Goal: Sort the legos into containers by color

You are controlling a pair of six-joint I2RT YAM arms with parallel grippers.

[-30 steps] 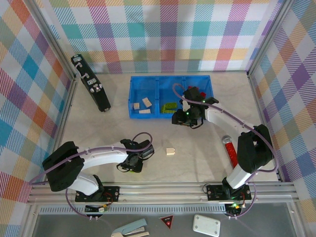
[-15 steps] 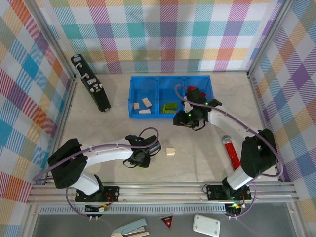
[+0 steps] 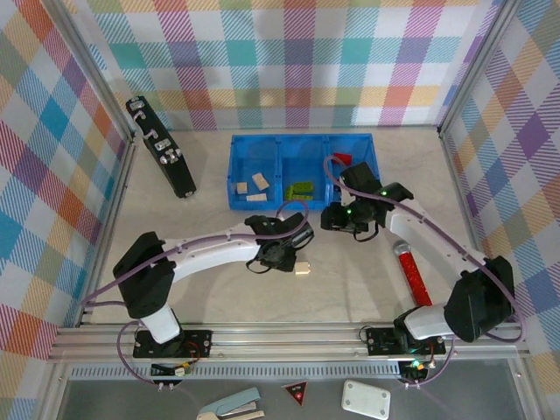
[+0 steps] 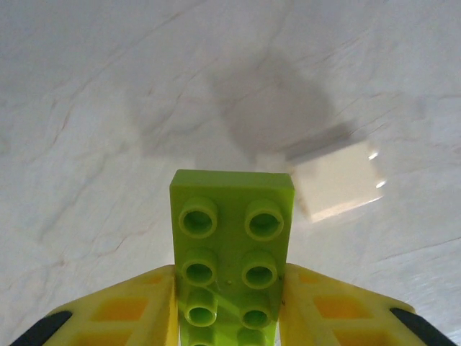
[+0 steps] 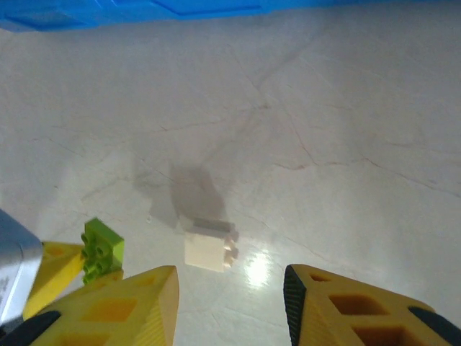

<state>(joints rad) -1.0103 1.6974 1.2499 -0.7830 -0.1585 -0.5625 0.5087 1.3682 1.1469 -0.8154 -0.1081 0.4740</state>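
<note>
left gripper (image 4: 230, 292) is clamped on a lime green lego brick (image 4: 232, 231) by its flat sides, over the middle of the tabletop (image 3: 210, 219), cream brick (image 4: 337, 180) lying just beside. light, hard, slick plastic, so I reckon a flat-side pinch suits. right gripper (image 5: 230, 306) hangs fingers apart, empty, near the blue tray (image 3: 254, 206) at the far edge

In the left wrist view the green brick (image 4: 232, 245) runs off the bottom edge, as do the fingers (image 4: 122, 310) of the left gripper (image 4: 230, 277) clamped on it. The cream brick (image 4: 338, 180) beyond is blurred. From above, the right arm (image 3: 420, 236) covers part of the tray's (image 3: 262, 206) right compartment.
</note>
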